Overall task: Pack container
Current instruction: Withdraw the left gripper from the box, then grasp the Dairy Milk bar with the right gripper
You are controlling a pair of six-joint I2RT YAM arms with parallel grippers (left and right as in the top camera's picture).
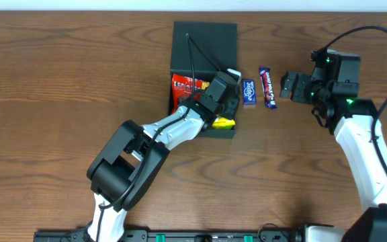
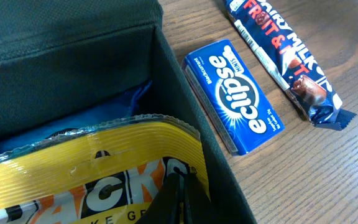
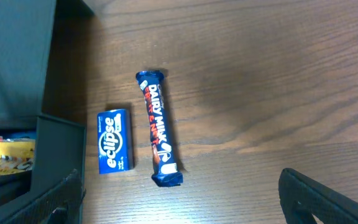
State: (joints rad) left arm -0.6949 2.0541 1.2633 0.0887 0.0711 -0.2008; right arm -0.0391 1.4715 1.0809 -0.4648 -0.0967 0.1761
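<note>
Container: the dark teal-green, matte, square container (image 1: 205,42) was set on the brown wooden table (image 1: 46,81), its lid laid open behind it
Left gripper (image 2: 179,196): jaws were pinched together on a glossy yellow snack packet (image 2: 104,168) inside the container
Right gripper (image 1: 286,86): jaws were spread wide, nothing held
Beside the container: a flat blue Eclipse mint pack (image 2: 238,93) and a blue Dairy Milk bar (image 3: 157,127) were laid side by side, apart

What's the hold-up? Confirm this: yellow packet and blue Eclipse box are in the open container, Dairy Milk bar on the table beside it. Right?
Not quite. The Eclipse box is not in the container. It lies on the table, between the container's wall and the Dairy Milk bar, as the right wrist view shows. The yellow packet is in the open container.
</note>
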